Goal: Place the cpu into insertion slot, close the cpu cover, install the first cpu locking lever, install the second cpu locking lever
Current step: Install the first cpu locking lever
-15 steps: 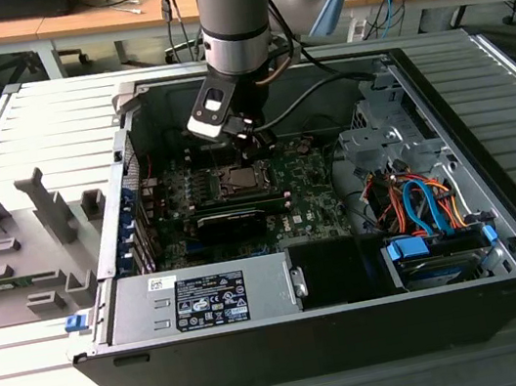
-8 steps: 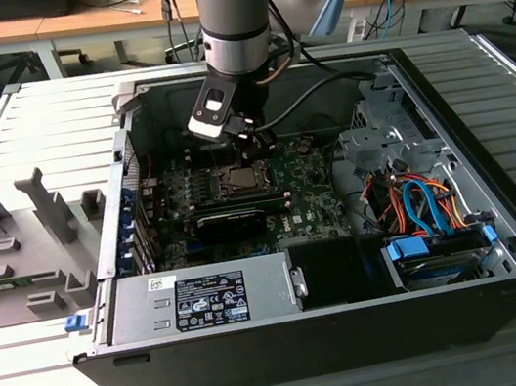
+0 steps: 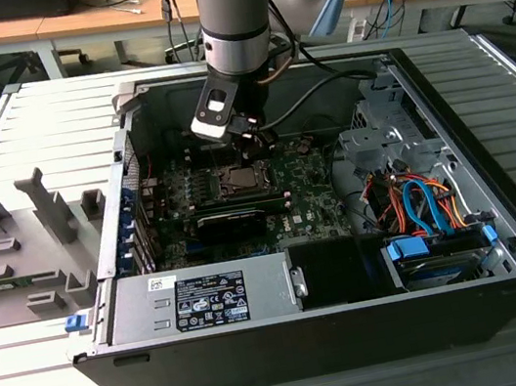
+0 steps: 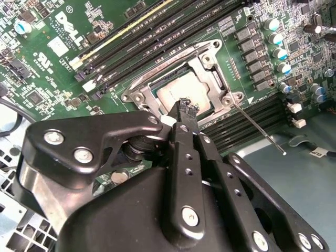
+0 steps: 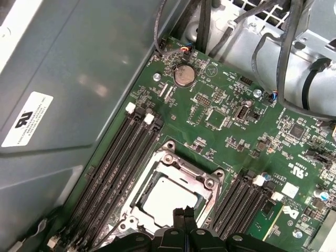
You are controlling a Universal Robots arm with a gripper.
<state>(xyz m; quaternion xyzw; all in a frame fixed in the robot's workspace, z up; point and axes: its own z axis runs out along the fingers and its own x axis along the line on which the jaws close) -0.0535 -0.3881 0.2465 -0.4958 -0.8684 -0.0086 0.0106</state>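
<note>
Cpu [image 4: 181, 94] lay within an open black sheet-metal computer case [image 3: 359, 320], on the green, component-studded motherboard [image 5: 226, 115]. Over it hung the arm's black, bolted gripper [image 4: 186, 105], its slim fingers pressed together with nothing between them. Below, the dull silver cpu cover [image 4: 209, 71], a windowed square frame, lay flat over the dark insertion slot [image 4: 159, 82]. There the smooth silvery chip sat, directly under the fingertips; contact could not be told. A thin wire locking lever [image 4: 257, 127] stuck out beside the socket.
</note>
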